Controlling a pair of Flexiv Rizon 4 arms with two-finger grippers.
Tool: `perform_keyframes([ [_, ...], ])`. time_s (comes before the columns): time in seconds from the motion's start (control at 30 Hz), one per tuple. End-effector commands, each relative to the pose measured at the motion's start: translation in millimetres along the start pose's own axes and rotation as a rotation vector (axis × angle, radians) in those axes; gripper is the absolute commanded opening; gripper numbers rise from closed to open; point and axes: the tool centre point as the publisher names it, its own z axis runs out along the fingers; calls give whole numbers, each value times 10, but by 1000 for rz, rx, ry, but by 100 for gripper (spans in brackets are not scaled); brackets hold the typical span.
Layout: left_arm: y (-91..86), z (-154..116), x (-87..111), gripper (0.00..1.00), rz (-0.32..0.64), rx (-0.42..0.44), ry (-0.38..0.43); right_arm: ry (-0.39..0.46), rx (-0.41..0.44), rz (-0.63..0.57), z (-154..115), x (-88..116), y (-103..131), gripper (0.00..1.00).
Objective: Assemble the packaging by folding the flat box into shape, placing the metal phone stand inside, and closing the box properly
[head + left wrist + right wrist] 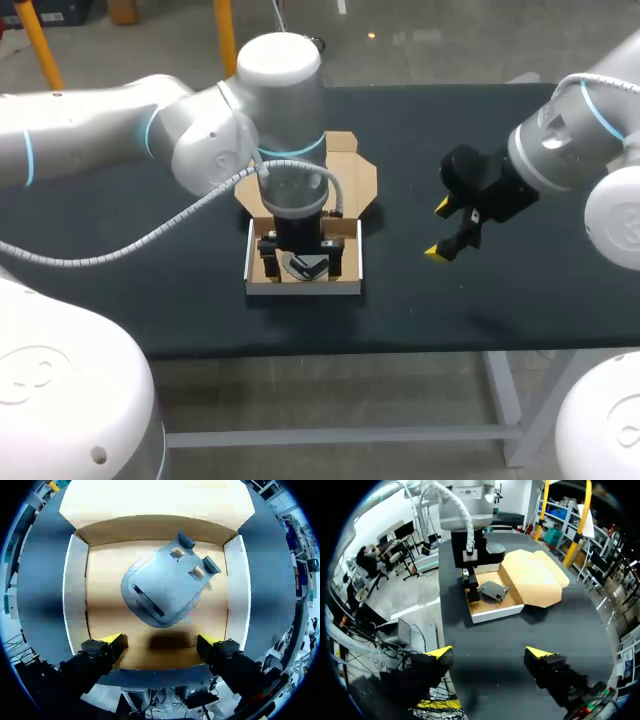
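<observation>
Two grippers, one box, one stand.
1. Box (303,288), open, white front wall nearest, on black table (150,300).
2. Metal phone stand (160,590), grey, lying flat on the box floor.
3. Left gripper (160,642) over the stand, fingers apart, apparently not touching it.
4. Lid flap (355,180), folded back behind the box.
5. Right gripper (440,230), well apart beside the box, fingers spread, empty.
</observation>
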Motion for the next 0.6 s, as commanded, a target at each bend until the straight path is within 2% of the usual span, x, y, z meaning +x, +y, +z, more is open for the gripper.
perform_keyframes([
  [0.03,123,-1,37,100,-1,9,-7,6,-4,-2,-24,0,-10,100],
  [0.6,526,4,93,100,-36,11,-23,6,-4,-2,-24,0,-10,100],
])
